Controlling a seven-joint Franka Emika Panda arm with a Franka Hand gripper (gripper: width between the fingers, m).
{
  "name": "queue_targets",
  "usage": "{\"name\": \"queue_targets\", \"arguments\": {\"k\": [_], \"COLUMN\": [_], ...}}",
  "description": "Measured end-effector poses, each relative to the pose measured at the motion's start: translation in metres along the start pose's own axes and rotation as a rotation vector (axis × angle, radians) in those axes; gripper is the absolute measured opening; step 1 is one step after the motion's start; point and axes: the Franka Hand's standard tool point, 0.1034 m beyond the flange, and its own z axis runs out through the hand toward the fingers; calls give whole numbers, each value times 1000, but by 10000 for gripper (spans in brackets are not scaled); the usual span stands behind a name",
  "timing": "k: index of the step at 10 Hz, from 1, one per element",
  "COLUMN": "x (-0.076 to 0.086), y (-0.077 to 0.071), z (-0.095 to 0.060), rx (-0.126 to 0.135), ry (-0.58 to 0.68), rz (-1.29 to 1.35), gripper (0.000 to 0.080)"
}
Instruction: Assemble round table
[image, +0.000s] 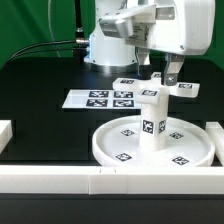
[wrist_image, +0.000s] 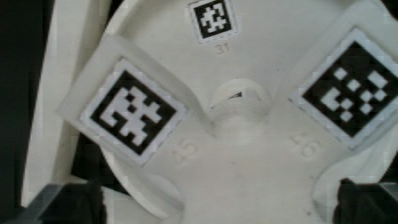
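Observation:
The large rimmed round disc (image: 120, 150) lies on the table in the exterior view. The short thick cylinder post (image: 153, 122) stands upright on its middle. The small cross-shaped piece (image: 140, 87) sits on top of the post, tags facing up. My gripper (image: 166, 76) is right above it, its fingers down at the piece. In the wrist view the cross-shaped piece (wrist_image: 214, 130) fills the picture. My gripper (wrist_image: 217, 205) is open, with dark fingertips (wrist_image: 68, 203) wide apart on either side of the piece. Whether they touch it is unclear.
The marker board (image: 100, 98) lies behind the disc toward the exterior view's left. Long white border bars (image: 60, 182) run along the front, with more at the left (image: 5, 132) and the right (image: 214, 135). The robot base (image: 105, 45) stands at the back.

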Motion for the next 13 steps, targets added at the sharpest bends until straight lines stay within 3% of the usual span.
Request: {"name": "queue_targets", "arguments": {"k": [2, 7, 9, 11, 12, 13], "x": [-1, -1, -1, -2, -2, -2], "y": [-7, -6, -5, -2, -2, -3], "z": [5, 9, 8, 6, 4, 1], "rx": [15, 19, 15, 7, 10, 10], "ry": [3, 5, 5, 3, 2, 0], "rz": [3, 5, 5, 6, 6, 5], "gripper": [649, 649, 407, 399, 256, 256]}}
